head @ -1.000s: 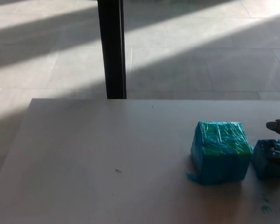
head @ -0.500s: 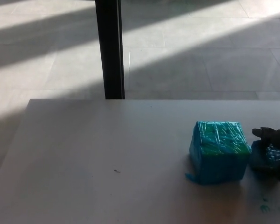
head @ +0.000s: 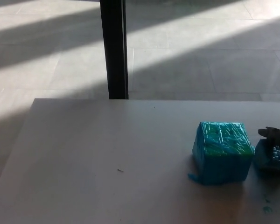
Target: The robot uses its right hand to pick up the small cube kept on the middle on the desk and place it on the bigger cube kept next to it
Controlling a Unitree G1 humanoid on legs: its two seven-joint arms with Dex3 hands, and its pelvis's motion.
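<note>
Nearest the camera, a few small green-blue flecks (head: 267,208) lie on the pale table (head: 107,154) near its right front, and a tiny dark speck (head: 120,171) sits alone further left on the bare surface. Just beyond the flecks, at the right edge of the view, the small cube (head: 272,158), wrapped in blue film, rests on the table just to the right of the bigger cube (head: 222,151), so close that the two look to be touching or nearly so. The right hand (head: 276,140) comes in from the right edge and lies over the small cube, its dark fingers (head: 269,133) curling over the cube's far top edge; whether they actually clamp it or only rest around it cannot be told, since most of the hand is cut off by the frame and sits in shadow. The bigger cube stands flat on the table, its wrapping blue on the sides with green showing on top, and a loose scrap of film pokes out at its near left corner. Past the table's far edge, a black post (head: 114,49) rises from the tiled floor (head: 200,51), which is crossed by slanting bands of sunlight and shade.
</note>
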